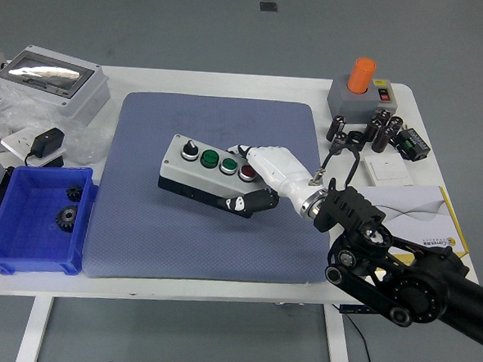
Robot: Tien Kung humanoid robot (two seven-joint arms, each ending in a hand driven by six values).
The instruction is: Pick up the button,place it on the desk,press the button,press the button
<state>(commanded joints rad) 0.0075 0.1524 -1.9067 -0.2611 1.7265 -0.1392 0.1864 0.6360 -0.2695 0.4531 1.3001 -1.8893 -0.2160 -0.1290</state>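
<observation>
The button box [195, 169] is a grey and black box with a black knob, two green buttons and a red button on top. It sits over the middle of the blue-grey mat [140, 224]. My right hand [260, 179], white with black finger pads, grasps the box's right end, fingers over the top by the red button and thumb at the front side. I cannot tell whether the box rests on the mat or is held just above it. My left arm is out of view.
A blue bin [32, 250] with gears sits at the left. A grey enclosure [55, 82] and a black adapter [47, 144] lie at the back left. An orange-topped switch box [359, 88], capacitors [380, 130] and a white-and-yellow box [419, 233] stand at the right.
</observation>
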